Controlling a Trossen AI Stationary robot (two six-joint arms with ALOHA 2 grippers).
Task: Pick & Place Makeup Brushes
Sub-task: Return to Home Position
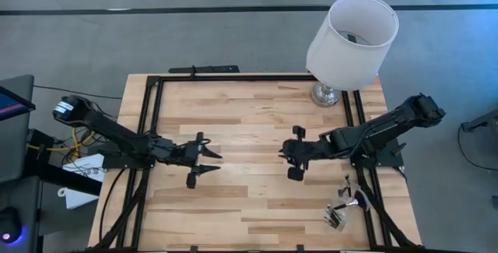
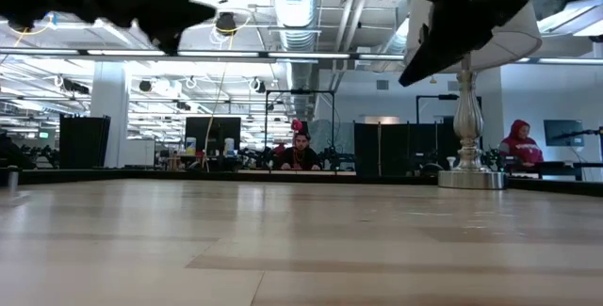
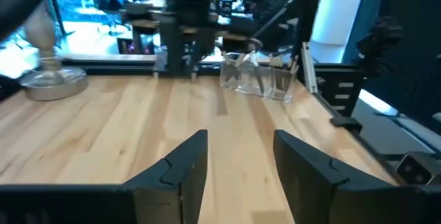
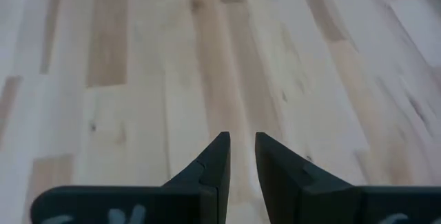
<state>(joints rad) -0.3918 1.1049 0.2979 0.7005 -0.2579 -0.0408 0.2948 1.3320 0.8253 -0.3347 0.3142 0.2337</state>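
Both grippers hang above the middle of the wooden table point(image 1: 249, 128) and touch nothing. My left gripper point(image 1: 212, 163) point(image 3: 238, 148) is left of centre, pointing roughly level toward the right edge, its fingers partly open and empty. My right gripper point(image 1: 289, 159) point(image 4: 241, 145) is right of centre and tilts down at bare wood. A narrow gap separates its fingertips, with nothing in it. A clear holder point(image 1: 342, 210) point(image 3: 255, 79) stands at the near right corner with dark thin items in it, probably the makeup brushes. They are too small to tell apart.
A lamp with a white shade point(image 1: 352, 39) stands on its silver base point(image 1: 325, 93) point(image 2: 468, 176) at the far right corner. A black frame rail point(image 1: 148, 128) runs around the table. People sit in the room beyond the far edge point(image 2: 301, 151).
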